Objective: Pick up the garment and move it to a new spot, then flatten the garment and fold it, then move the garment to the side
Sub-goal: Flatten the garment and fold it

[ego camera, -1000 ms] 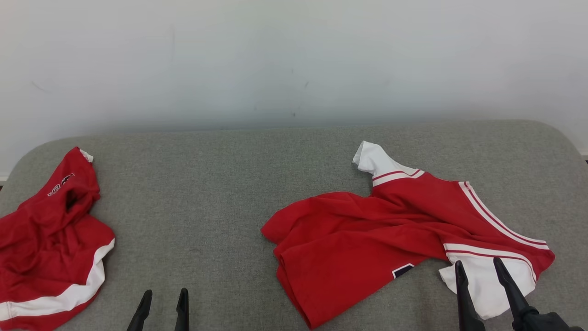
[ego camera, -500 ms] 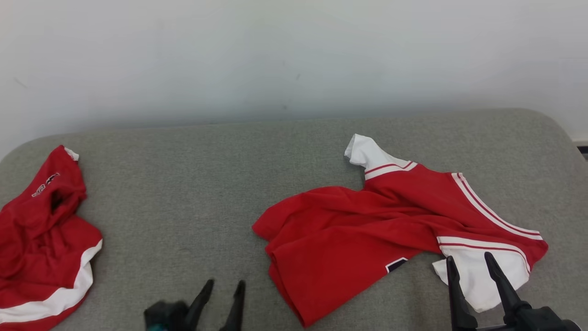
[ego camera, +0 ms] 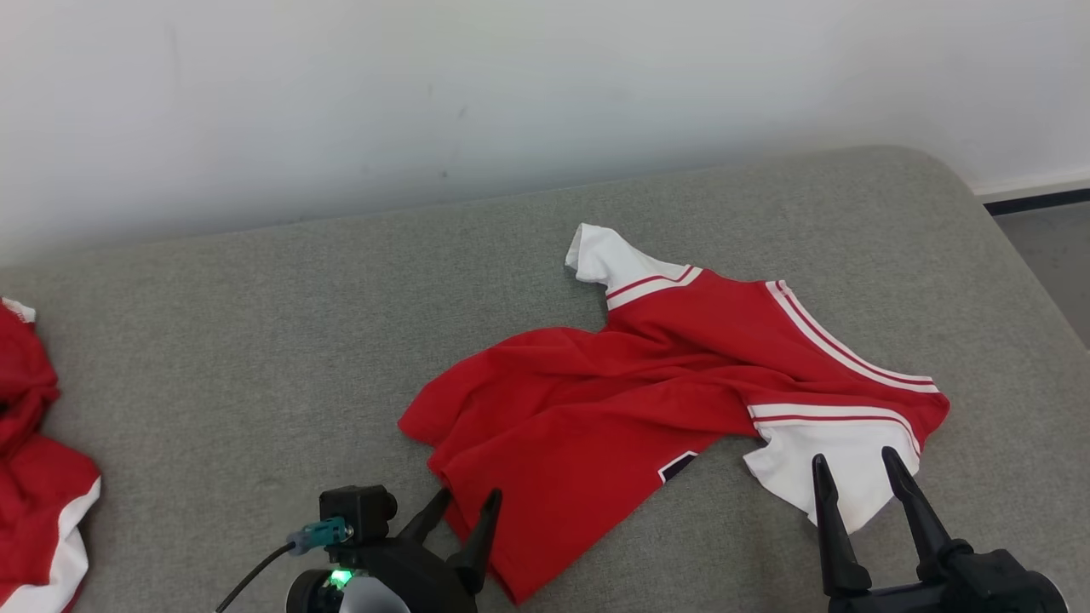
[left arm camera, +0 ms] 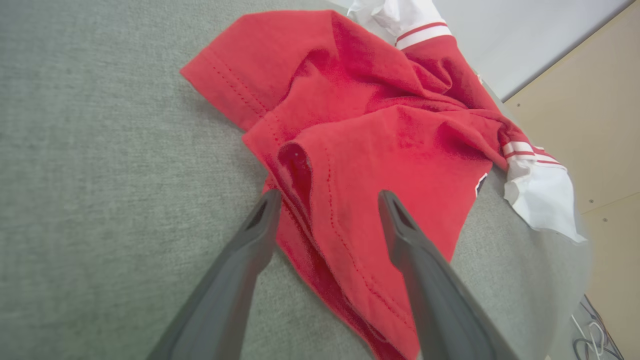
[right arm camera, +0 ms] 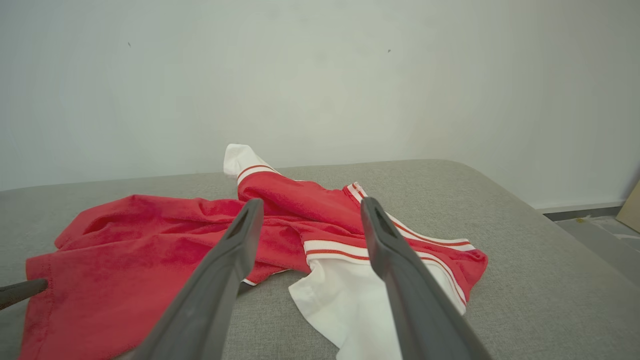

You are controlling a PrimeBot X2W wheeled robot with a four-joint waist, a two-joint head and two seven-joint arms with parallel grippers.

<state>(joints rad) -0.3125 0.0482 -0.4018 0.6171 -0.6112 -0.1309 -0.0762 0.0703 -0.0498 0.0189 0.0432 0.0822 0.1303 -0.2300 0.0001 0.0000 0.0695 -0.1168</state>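
Red-and-white garment (ego camera: 647,400) lies crumpled on grey cushion (ego camera: 255,340). Left gripper (ego camera: 469,501) fingers spread wide, red hem edge between the tips, nothing gripped. Right gripper (ego camera: 854,464) spread wide too, white sleeve just ahead of the tips, nothing held.

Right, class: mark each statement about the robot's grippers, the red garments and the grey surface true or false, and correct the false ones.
1. The left gripper and the right gripper both stand open. True.
2. The red and white garment lies crumpled on the grey padded surface. True.
3. The right gripper holds the garment's white sleeve off the surface. False: the sleeve lies on the surface and nothing is held.
4. A second red garment lies at the head view's left edge. True.
5. The left gripper points at the second garment. False: its fingers flank the first garment's red hem.
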